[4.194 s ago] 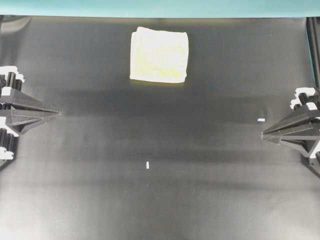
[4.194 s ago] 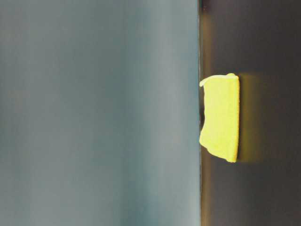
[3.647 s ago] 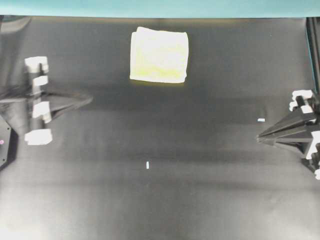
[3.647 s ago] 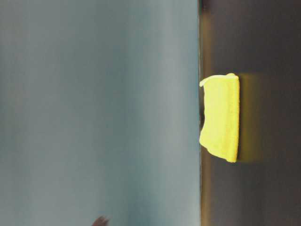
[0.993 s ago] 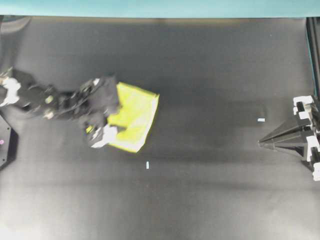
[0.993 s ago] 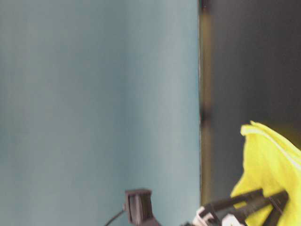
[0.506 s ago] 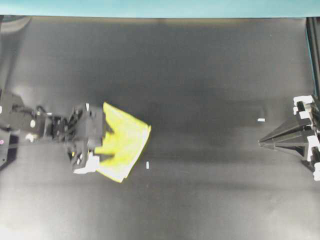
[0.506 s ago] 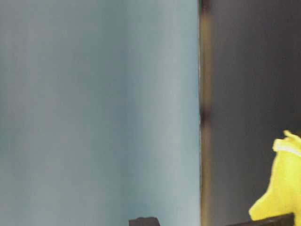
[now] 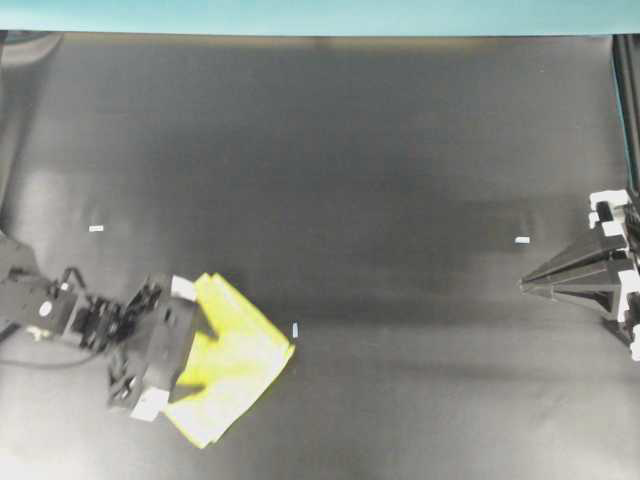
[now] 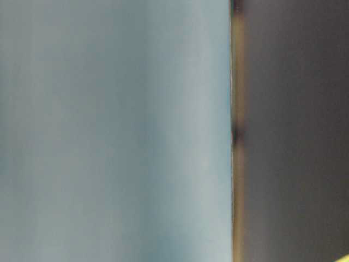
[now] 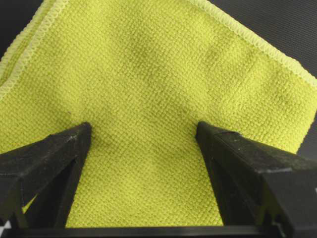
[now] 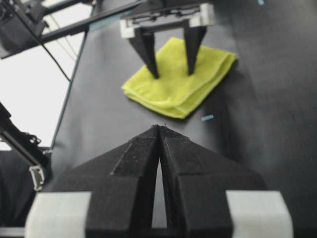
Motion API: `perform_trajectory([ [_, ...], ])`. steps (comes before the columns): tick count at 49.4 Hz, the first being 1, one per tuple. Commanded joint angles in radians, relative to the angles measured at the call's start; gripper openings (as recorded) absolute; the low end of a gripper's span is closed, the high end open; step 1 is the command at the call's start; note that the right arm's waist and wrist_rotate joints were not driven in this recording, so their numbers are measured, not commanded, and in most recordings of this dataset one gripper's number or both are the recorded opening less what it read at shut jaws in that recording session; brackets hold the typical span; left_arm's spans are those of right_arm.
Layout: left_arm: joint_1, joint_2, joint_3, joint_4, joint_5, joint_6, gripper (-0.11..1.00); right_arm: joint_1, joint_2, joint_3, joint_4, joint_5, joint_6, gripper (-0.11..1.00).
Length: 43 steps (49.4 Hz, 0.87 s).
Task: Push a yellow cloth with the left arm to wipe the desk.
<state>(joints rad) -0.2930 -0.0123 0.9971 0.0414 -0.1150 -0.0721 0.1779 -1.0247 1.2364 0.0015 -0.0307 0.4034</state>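
1. Because the job is a push and not a lift, the left tool [image 9: 180, 345] stands spread wide, its two fingers [image 11: 47, 153] planted on top of the yellow cloth [image 9: 232, 362] rather than pinching it; the wrist view shows fabric filling the whole gap between them.
2. Lying flat under those fingers, the cloth sits at the near left part of the worktop [image 9: 400, 150], turned so that one corner points toward the middle, and its folded layers show along the edge in the right wrist view.
3. Just beside that corner lies a small white tape mark [image 9: 294, 330], apart from the cloth.
4. Behind the tool, the left arm [image 9: 60, 310] reaches in low from the left edge, which likely lets it press down while sliding.
5. Farther off, at the right edge, the right tool [image 9: 526, 286] rests with its fingers pressed together on nothing, probably parked out of the way.
6. Farthest of all, the teal border strip [image 9: 320, 16] runs along the back.
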Motion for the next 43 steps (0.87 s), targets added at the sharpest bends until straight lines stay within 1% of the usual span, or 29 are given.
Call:
perform_trajectory([
  [1,-0.031,-0.018,-0.003,0.003,-0.003,0.002,0.84,0.000,0.005,-0.009,0.002,-0.005,0.000,0.00],
  [10,-0.040,-0.020,-0.003,0.003,-0.003,0.000,0.84,0.000,0.003,-0.009,0.002,-0.008,0.000,0.00],
  [19,-0.035,-0.038,-0.011,0.003,-0.003,0.017,0.84,0.000,0.003,-0.009,0.002,-0.006,0.002,0.00],
  [27,-0.031,-0.132,-0.009,0.003,-0.002,0.029,0.84,-0.002,0.003,-0.009,0.002,-0.005,0.002,0.00],
  [35,-0.031,-0.247,0.029,0.003,-0.003,0.031,0.84,0.000,0.002,-0.009,0.002,-0.003,0.000,0.00],
  [43,-0.032,-0.295,0.055,0.003,-0.003,0.029,0.84,0.000,0.000,-0.008,0.002,-0.003,0.000,0.00],
])
